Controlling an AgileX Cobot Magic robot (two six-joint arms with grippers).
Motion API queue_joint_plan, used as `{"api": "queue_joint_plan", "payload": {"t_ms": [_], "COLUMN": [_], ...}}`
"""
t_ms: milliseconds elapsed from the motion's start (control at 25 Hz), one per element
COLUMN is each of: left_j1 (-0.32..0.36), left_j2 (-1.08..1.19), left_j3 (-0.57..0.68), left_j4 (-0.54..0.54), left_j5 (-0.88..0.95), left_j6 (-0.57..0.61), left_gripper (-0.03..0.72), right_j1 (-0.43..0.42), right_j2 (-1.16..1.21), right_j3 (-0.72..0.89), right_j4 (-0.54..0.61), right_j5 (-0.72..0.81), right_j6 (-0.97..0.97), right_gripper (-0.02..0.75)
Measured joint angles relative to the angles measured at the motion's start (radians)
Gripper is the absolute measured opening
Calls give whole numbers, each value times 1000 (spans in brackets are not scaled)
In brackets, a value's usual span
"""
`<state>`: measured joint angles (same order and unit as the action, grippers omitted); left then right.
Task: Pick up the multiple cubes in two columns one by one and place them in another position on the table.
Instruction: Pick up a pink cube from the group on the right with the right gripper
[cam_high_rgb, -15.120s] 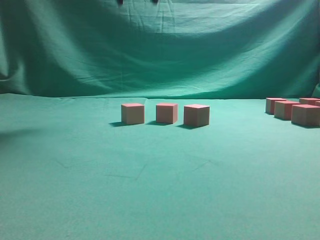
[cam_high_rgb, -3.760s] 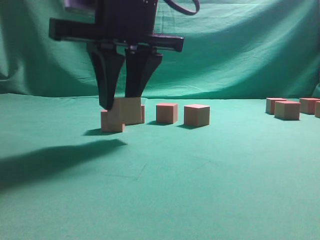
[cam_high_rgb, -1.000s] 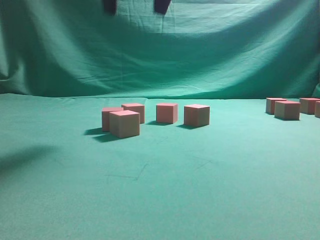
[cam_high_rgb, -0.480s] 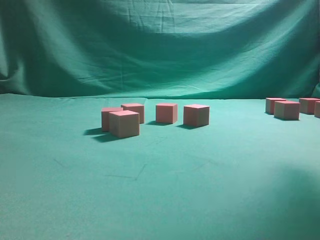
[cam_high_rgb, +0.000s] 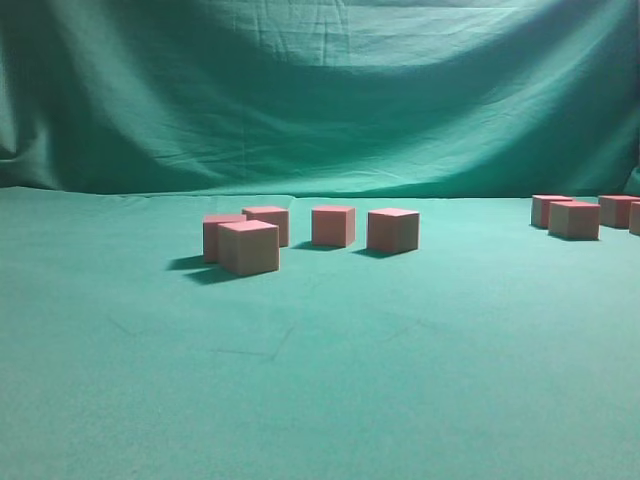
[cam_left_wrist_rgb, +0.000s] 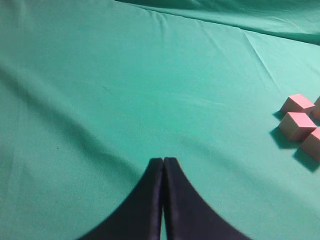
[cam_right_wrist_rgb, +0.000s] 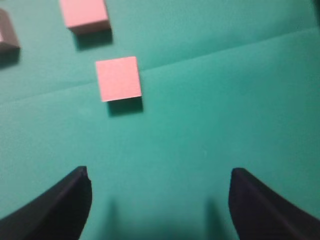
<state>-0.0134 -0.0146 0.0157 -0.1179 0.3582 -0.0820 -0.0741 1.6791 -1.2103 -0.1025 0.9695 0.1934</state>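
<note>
Several pinkish-red cubes stand mid-table in the exterior view: the nearest cube (cam_high_rgb: 248, 247) in front, one (cam_high_rgb: 222, 235) just behind it, then a row (cam_high_rgb: 333, 225) running right to a cube (cam_high_rgb: 392, 230). More cubes (cam_high_rgb: 574, 219) sit at the far right. Neither gripper shows in that view. My left gripper (cam_left_wrist_rgb: 163, 160) is shut and empty above bare cloth, with four cubes (cam_left_wrist_rgb: 297, 125) at its far right. My right gripper (cam_right_wrist_rgb: 160, 172) is open and empty, hovering over the table; a cube (cam_right_wrist_rgb: 118, 78) lies ahead of it to the left, another cube (cam_right_wrist_rgb: 84, 14) beyond.
The table (cam_high_rgb: 320, 380) is covered in teal-green cloth, with a draped green backdrop (cam_high_rgb: 320, 90) behind it. A dim cube (cam_right_wrist_rgb: 7, 32) sits at the left edge of the right wrist view.
The dark fingertips at the top of the exterior view earlier have gone out of frame. The cubes have not moved.
</note>
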Motion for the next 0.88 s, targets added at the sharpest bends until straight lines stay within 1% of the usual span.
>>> {"api": "queue_joint_plan", "payload": {"t_ms": [160,440,720,880], "left_j1": [0,0,0,0], "left_j2": [0,0,0,0], "left_j3": [0,0,0,0], "left_j4": [0,0,0,0], "left_j5": [0,0,0,0], "left_j6": [0,0,0,0], "left_gripper": [0,0,0,0], "right_j1": [-5,2,4,4], "right_j2": [62,131,172,200], "right_j3": [1,1,1,1], "right_j4": [19,17,16,16], "right_j5": [-108,-241,-306,-310], "right_j6": [-19,-76,-101,-112], "right_gripper": [563,563,563,563]}}
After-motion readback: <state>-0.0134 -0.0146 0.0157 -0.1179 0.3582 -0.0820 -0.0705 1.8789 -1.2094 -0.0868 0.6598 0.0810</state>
